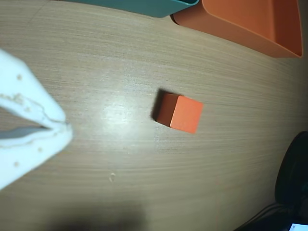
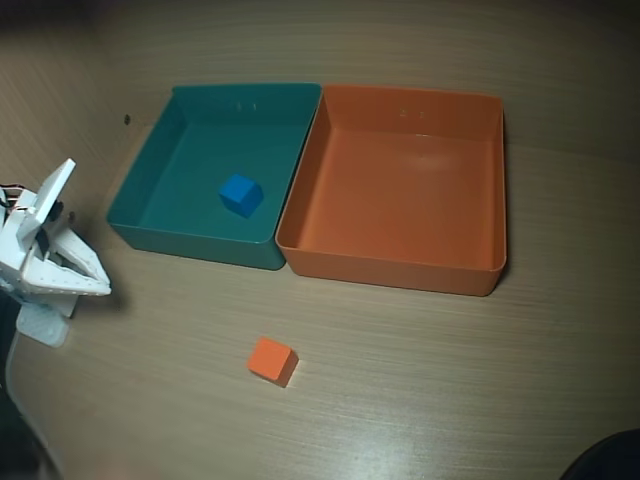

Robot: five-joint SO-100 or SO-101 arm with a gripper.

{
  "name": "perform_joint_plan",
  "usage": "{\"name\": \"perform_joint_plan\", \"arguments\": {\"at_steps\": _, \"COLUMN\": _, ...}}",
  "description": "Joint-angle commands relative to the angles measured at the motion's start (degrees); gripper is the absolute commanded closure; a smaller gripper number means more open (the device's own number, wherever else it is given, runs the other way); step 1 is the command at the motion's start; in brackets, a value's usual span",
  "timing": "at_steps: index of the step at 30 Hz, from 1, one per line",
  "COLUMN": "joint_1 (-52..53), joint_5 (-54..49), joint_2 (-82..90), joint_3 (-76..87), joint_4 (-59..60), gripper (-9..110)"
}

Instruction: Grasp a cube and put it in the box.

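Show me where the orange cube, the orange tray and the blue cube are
orange cube (image 2: 272, 360), overhead view, on its top face.
orange tray (image 2: 390, 270), overhead view, on its near wall.
blue cube (image 2: 240, 194), overhead view, on its top face, inside the teal tray (image 2: 190, 243).

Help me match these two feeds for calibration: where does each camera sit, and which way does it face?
Wrist view: rides on the arm, looking down at the table; the white jaws enter from the left, the orange cube sits mid-frame.
Overhead view: fixed above, facing down on the teal tray, the orange box and the arm at the left edge.
Shared: cube, both trays' corners, wood table.
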Motion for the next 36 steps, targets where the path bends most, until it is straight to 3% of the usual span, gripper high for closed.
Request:
{"name": "perform_joint_plan", "arguments": {"at_steps": 1, "joint_1": 0.6, "joint_5": -0.2, "joint_2": 0.2, "joint_3": -1.4, "joint_4": -1.1, "gripper": 107}}
{"name": "perform_joint_plan", "arguments": {"at_steps": 21, "joint_1": 0.7, "joint_5": -0.1, "joint_2": -2.2, "joint_3": -1.6, "joint_4": -1.1, "gripper": 107}}
{"name": "perform_joint_plan", "arguments": {"at_steps": 36, "joint_1": 0.6, "joint_5": 0.7, "joint_2": -45.9, "joint_3": -32.1, "joint_4": -1.1, "gripper": 107}}
